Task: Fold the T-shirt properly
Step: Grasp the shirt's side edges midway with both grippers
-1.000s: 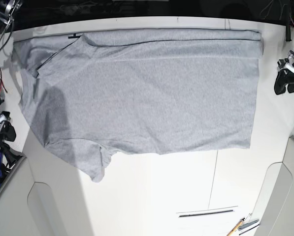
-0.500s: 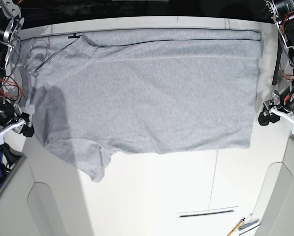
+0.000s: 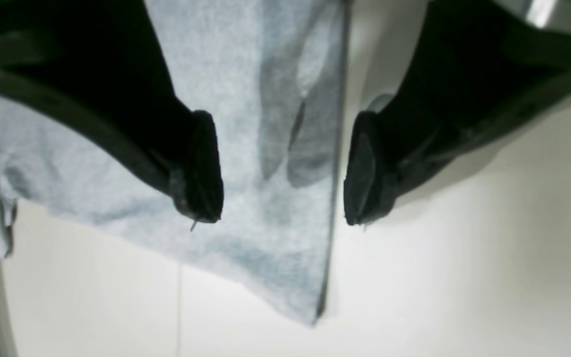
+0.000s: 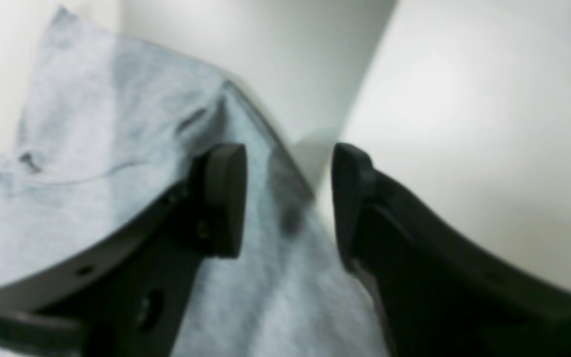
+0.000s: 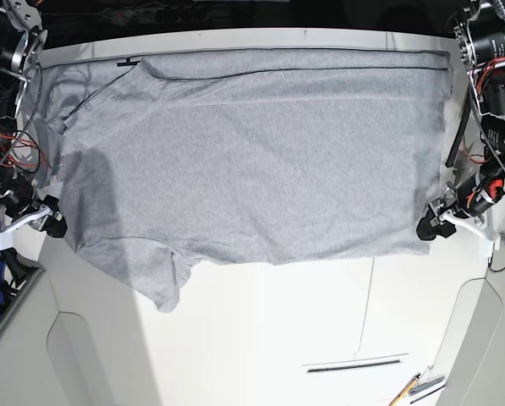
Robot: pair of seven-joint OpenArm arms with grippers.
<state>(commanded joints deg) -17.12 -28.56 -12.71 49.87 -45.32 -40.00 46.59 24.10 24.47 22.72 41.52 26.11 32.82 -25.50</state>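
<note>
White, smooth worktop point(image 5: 260, 330) carries the large light heather-grey short-sleeved cotton T-shirt point(image 5: 252, 161), spread flat with its plain side up and its far edge along the far rim of the worktop. One sleeve point(image 5: 163, 283) projects from the shirt's near edge toward the camera.

The left gripper point(image 3: 283, 171) sits at the shirt's hem corner, on the base view's right. Its jaws stand wide apart and straddle the hem edge: one black pad point(image 3: 201, 166) is over cloth, the other over bare worktop. Nothing is clamped. This placement suits a pinch of the hem edge, judged as preparation for lifting that side.

The right gripper point(image 4: 288, 198) sits at the opposite end of the shirt, by the shoulder near the sleeve. Its jaws are likewise wide, bracketing the cloth edge, with no cloth held. The wrist view is blurred, so contact with the cloth cannot be confirmed.

Both grippers at the shirt's near corners suggest a paired lift for a lengthwise fold.

Beyond the shirt's near edge lie a thin dark strip point(image 5: 354, 366) and a small tool with an orange handle point(image 5: 408, 389), well apart from the shirt. Nothing obstructs either gripper.
</note>
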